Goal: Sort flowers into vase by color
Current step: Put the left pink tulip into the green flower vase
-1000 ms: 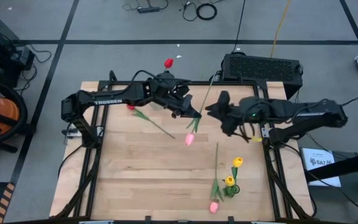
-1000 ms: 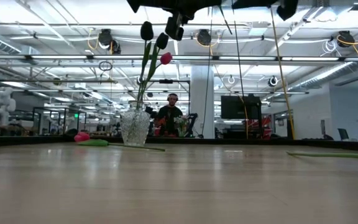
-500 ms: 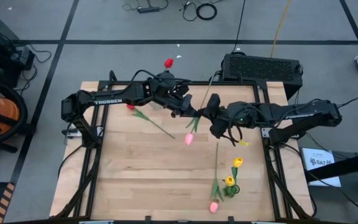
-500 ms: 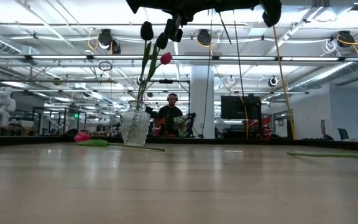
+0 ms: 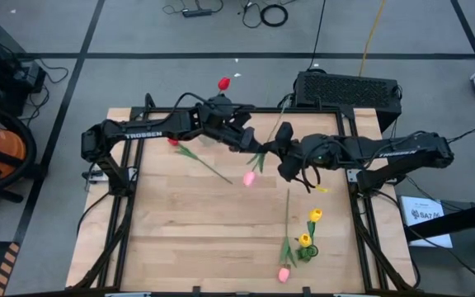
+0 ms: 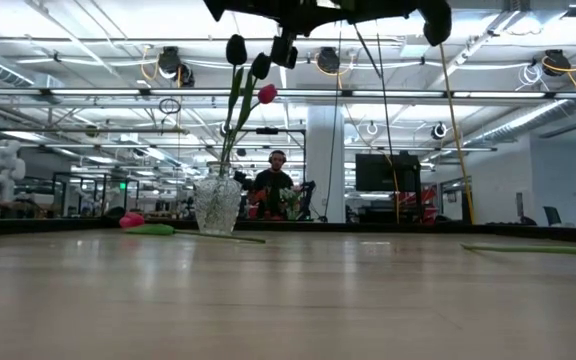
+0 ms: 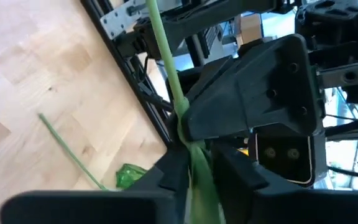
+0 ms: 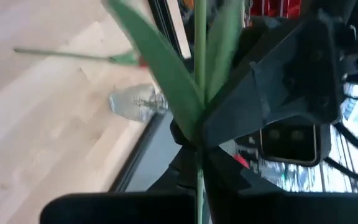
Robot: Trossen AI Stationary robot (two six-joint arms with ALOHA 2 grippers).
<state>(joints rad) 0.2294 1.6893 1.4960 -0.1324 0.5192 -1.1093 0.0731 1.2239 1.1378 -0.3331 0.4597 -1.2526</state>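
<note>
Above the far middle of the table, I see my two grippers facing each other, very near, with one pink tulip (image 5: 249, 178) between them. The right gripper (image 5: 272, 156) has its fingers pressed together on the green stem of this tulip; in the right wrist view the stem (image 8: 200, 93) goes straight through the fingers, with two long leaves spreading just in front of them. The left gripper (image 5: 252, 145) is just beside the right one, on its far-left side. Its fingers are a little apart around the same stem, and in the left wrist view I cannot tell if they really touch it. The pink head is to the near side of both grippers.

Behind the left gripper, at the far edge, stands the glass vase (image 6: 217, 203) with dark tulips and one reddish tulip (image 6: 267, 94) in it. To the left of the left gripper a red tulip (image 5: 190, 155) lies flat on the wood. Well apart from the right gripper, toward the near edge, lie two yellow tulips (image 5: 310, 227) and another pink tulip (image 5: 284, 273), close together.
</note>
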